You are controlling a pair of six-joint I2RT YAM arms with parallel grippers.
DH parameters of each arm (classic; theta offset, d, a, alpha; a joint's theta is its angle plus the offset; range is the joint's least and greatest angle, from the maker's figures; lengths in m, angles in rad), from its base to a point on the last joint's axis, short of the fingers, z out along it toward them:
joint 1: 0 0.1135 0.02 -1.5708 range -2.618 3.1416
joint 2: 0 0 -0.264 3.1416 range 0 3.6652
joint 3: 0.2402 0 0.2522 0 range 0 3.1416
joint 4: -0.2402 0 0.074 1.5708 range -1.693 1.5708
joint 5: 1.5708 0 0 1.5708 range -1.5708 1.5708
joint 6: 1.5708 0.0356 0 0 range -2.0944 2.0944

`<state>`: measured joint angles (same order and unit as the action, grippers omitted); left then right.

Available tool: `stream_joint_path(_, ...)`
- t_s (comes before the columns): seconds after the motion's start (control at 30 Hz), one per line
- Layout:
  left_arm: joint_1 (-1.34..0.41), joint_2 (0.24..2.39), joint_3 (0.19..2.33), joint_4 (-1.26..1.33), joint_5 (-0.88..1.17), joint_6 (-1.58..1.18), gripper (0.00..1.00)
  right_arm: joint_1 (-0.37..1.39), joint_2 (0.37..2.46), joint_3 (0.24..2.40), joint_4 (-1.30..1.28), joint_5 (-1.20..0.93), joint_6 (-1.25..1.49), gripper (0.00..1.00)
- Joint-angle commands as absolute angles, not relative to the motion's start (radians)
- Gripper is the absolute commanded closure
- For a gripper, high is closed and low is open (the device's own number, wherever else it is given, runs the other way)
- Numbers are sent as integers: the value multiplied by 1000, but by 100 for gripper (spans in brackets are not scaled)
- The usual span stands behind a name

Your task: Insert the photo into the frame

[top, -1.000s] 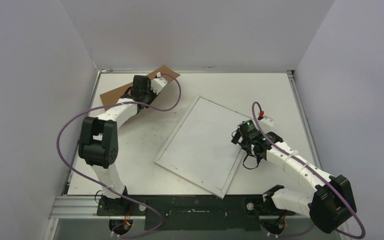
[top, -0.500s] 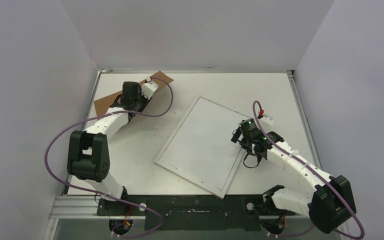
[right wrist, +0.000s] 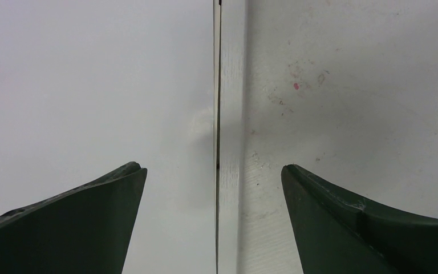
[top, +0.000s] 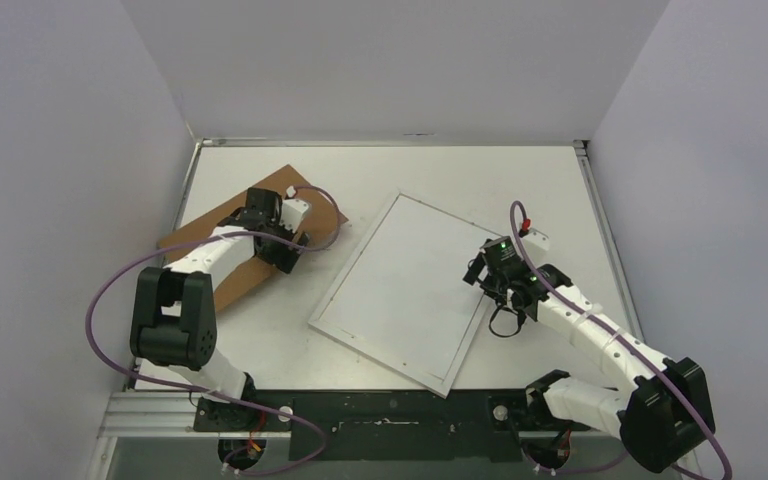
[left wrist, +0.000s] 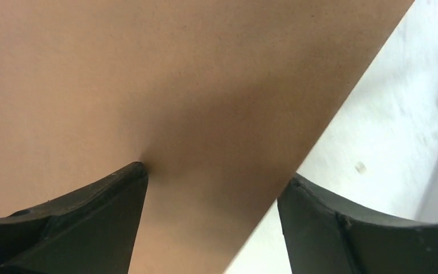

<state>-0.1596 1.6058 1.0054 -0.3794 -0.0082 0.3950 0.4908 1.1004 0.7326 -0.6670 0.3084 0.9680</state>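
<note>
Top external: cardboard backing board [top: 240, 283] lies by the table's [top: 460, 170] left edge, left gripper [left wrist: 214, 174] and right gripper [right wrist: 214, 168] fingers apart; next we must find the photo.

A white desk [top: 440, 170], scuffed and marked with small reddish specks, is seen carrying two flat things. The white frame [top: 400, 290] is laid askew near the middle. A brown cardboard board [top: 243, 280] is laid flat to its left, near the frame but not touching it.

Cardboard backing [top: 243, 278] lies left of the frame [top: 410, 290].
</note>
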Motion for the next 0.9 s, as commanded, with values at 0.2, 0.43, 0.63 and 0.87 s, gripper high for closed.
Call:
stream_joint_path(0.2, -172, 1551, 1095, -730, 161, 261, 3, 474, 1092, 731, -644, 292, 961, 7)
stream_joint_path(0.43, -233, 1569, 1115, -694, 246, 235, 4, 473, 1075, 707, -651, 290, 969, 7)
stream_joint_path(0.63, -354, 1602, 1131, -690, 317, 222, 4, 468, 1092, 702, -657, 287, 979, 7)
stream_joint_path(0.87, -402, 1641, 1110, -668, 293, 206, 11, 464, 1086, 691, -654, 279, 990, 7)
